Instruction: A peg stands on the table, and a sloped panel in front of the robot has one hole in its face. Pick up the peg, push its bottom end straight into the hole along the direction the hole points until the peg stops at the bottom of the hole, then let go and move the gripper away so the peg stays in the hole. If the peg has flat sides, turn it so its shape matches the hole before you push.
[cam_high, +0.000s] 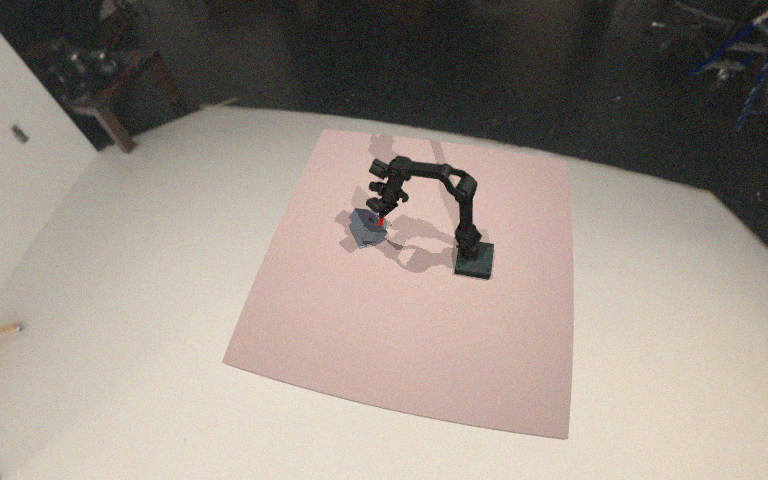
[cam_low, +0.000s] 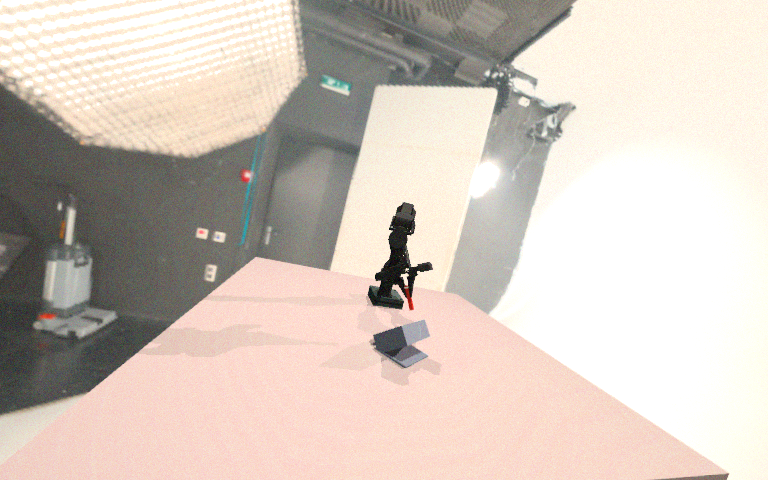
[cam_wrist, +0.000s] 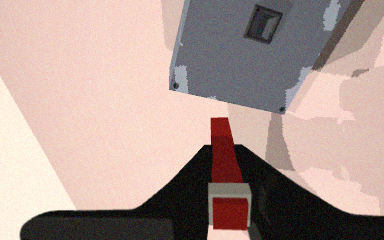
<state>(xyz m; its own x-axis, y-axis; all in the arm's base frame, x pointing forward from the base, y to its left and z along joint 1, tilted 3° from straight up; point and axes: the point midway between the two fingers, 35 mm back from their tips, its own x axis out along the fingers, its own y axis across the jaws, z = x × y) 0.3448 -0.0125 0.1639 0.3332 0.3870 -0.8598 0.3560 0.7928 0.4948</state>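
Note:
A red peg (cam_high: 380, 221) (cam_low: 409, 298) (cam_wrist: 223, 155) with flat sides is held in my gripper (cam_high: 382, 213) (cam_low: 408, 287) (cam_wrist: 226, 167), which is shut on it. The peg's lower end sticks out past the fingertips, in the air. The blue-grey sloped panel (cam_high: 368, 232) (cam_low: 390, 340) (cam_wrist: 215, 60) stands on the table beside the peg. In the wrist view its rectangular hole (cam_wrist: 263, 24) is near the top, above and right of the peg's tip, and is turned clockwise relative to the peg. The peg is outside the hole.
The pink table mat (cam_high: 441, 339) (cam_low: 283, 407) lies under the panel and the arm's dark green base (cam_high: 474, 261) (cam_low: 385, 297). Shadows of the arm fall around the panel. The panel's near edge, with a small dark spot at each corner, lies just ahead of the peg tip in the wrist view.

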